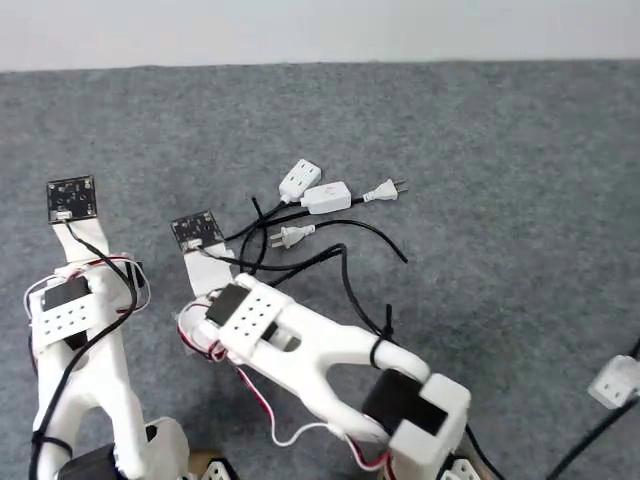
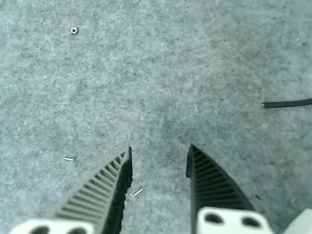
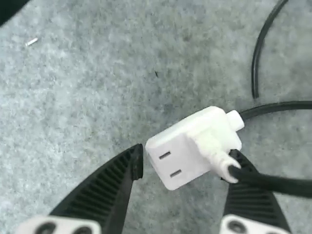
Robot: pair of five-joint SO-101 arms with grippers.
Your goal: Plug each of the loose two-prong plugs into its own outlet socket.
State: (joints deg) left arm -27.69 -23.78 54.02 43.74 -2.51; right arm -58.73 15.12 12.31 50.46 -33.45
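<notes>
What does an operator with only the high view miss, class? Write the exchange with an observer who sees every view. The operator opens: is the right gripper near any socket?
Observer: Yes. A white two-slot socket sits right at the right gripper.
Operator: And the left gripper?
Observer: The left gripper is open over bare grey carpet, holding nothing.
Operator: Anything loose near it?
Observer: A small metal nut lies on the carpet, well apart from that gripper.
</notes>
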